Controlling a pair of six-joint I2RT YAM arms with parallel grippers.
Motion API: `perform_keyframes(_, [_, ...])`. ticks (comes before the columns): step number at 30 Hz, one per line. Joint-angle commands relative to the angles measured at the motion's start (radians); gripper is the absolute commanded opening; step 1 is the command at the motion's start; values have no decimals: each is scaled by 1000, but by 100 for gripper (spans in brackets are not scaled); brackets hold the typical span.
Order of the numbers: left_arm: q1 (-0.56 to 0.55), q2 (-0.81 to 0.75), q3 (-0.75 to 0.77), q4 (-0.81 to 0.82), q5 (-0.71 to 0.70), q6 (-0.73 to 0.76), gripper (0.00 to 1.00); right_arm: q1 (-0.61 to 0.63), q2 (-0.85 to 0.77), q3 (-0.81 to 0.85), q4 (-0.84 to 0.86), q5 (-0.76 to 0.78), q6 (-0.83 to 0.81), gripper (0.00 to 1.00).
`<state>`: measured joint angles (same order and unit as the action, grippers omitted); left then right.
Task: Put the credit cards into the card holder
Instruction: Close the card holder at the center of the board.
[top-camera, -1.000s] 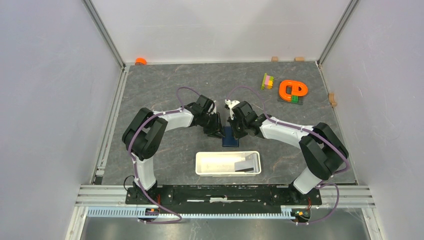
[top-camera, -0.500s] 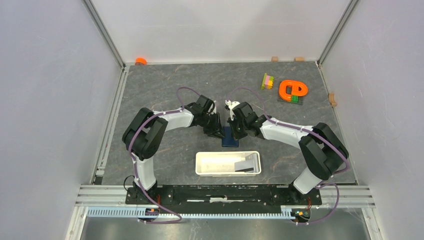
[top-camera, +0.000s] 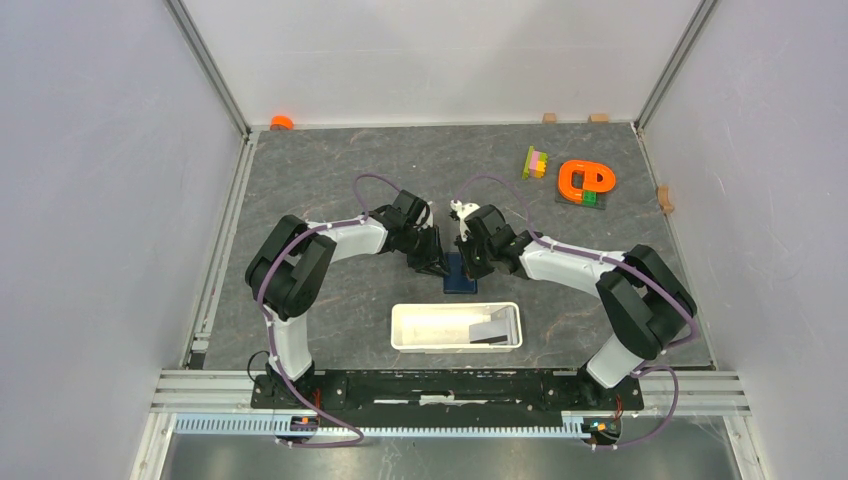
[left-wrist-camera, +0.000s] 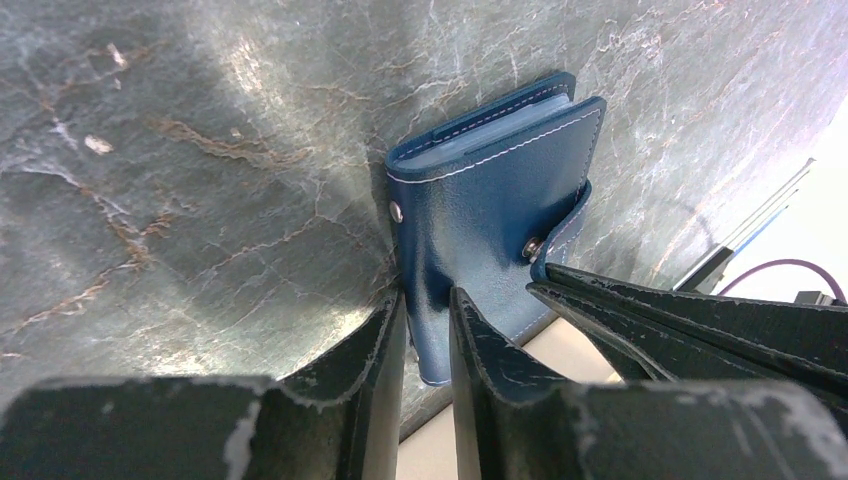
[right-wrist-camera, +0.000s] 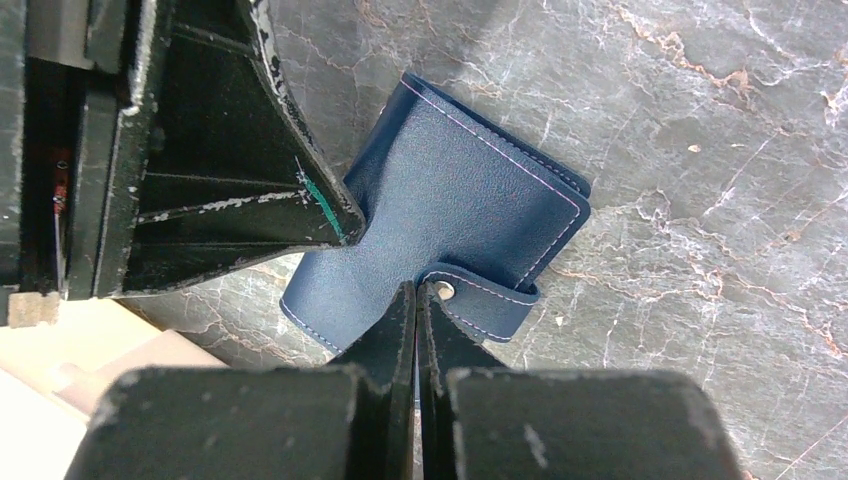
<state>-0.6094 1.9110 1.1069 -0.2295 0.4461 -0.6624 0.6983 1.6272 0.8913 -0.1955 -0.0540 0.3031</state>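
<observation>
Our left hand (left-wrist-camera: 427, 300) pinches the cover edge of the blue wallet (left-wrist-camera: 490, 190), which lies on the worktop (left-wrist-camera: 200, 150) between both hands. Our right hand (right-wrist-camera: 416, 292) is closed, its tips against the wallet beside its snap tab (right-wrist-camera: 480, 300). A grey card (top-camera: 489, 329) rests in the white tray (top-camera: 455, 349).

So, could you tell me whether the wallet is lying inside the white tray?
No, the wallet lies on the table just beyond the tray.
</observation>
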Motion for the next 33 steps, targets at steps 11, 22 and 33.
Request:
perform_keyframes(11, [-5, 23, 25, -14, -42, 3, 28, -59, 60, -33, 61, 10, -1, 0])
perform_keyframes(22, [-4, 36, 30, -25, -52, 12, 27, -160, 131, -101, 138, -151, 10, 0])
perform_keyframes(33, [-4, 38, 37, -40, -67, 27, 26, -272, 249, -127, 169, -312, 60, 0])
